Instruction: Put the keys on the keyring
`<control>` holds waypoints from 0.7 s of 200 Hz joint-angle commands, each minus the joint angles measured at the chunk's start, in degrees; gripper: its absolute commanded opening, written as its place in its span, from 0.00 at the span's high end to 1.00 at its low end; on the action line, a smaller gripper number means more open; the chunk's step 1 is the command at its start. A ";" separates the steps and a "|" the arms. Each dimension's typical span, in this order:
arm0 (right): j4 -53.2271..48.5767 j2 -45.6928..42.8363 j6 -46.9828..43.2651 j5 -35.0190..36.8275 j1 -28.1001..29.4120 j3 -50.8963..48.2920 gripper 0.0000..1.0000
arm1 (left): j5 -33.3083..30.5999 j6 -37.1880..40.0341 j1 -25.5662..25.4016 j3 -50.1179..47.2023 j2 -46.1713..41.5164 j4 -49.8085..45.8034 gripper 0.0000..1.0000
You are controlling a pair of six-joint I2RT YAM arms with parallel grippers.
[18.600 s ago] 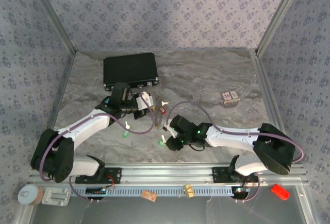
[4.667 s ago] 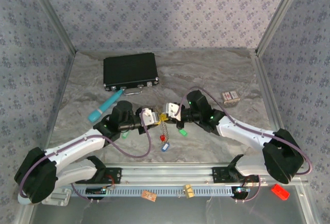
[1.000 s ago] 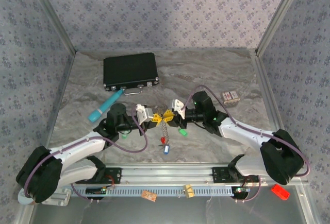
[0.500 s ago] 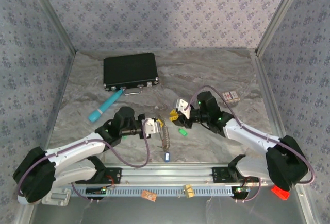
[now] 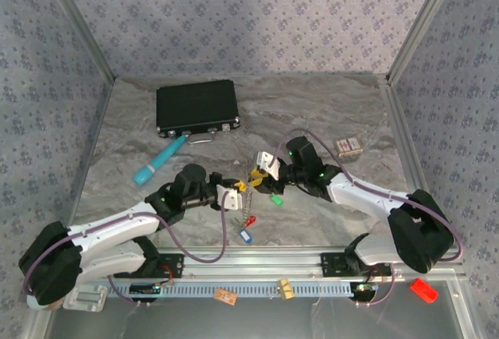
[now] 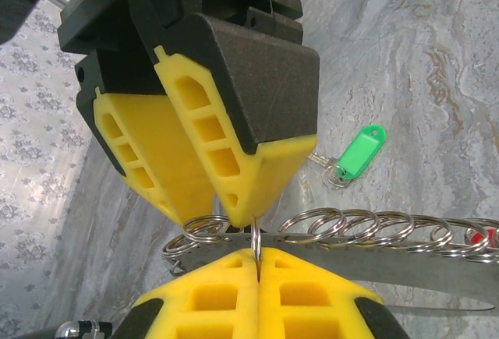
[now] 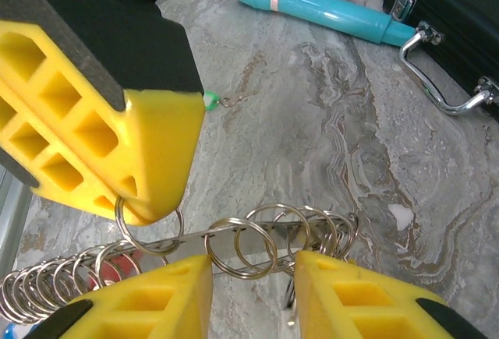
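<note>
1. Pinching one thin wire loop of the keyring [image 6: 351, 230] in the left claw [image 6: 257, 265], with ribbed yellow pads pressing flat together on it and black shells backing them.
2. Holding the right claw [image 7: 249, 277] spread apart, with several round silvery loops standing in the gap along a flat metal strip; not telling from the right wrist view whether any loop is touching a pad.
3. Meeting claw tip to claw tip near the middle of the grey-veined, marble-patterned tabletop [image 5: 312, 113], a little toward its near edge.
4. Trailing from the keyring toward the near edge on a short chain: a red key [image 5: 251, 219] and a blue key [image 5: 245, 235], both with smooth plastic heads; not telling whether hanging or resting.
5. Lying flat on the tabletop just beside the right claw: a green key [image 5: 274, 198], an oblong plastic tag carrying its own small split ring, apart from the big loops.
6. Sitting closed toward the far-left corner: a hard, rectangular black case [image 5: 196, 107] with metal latches and a curved metal handle [image 7: 433, 70] on its near side; contents hidden.
7. Lying between the case and the left arm, toward the left edge: a smooth, round-ended teal tube [image 7: 320, 8] with a pale band.
8. Resting near the right edge: a small box [image 5: 348, 146], too small for more detail.
9. Getting the chain and the red and blue heads from the top view; getting the fine wire coils and the pads' cut-out ribs from the wrist views.
</note>
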 commanded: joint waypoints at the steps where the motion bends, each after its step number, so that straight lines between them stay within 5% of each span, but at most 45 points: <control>1: -1.09 0.30 0.93 -1.55 -1.30 0.50 0.63 | 0.03 2.01 -0.65 0.28 -0.86 -3.30 1.00; 55: -1.03 1.72 4.01 -9.81 -2.38 -0.28 0.62 | -0.22 2.58 -0.85 -0.07 -1.02 -2.95 1.00; 140: -4.40 0.97 2.66 -13.26 -2.45 0.49 0.68 | -0.81 2.33 -1.09 0.01 -0.91 -3.48 1.00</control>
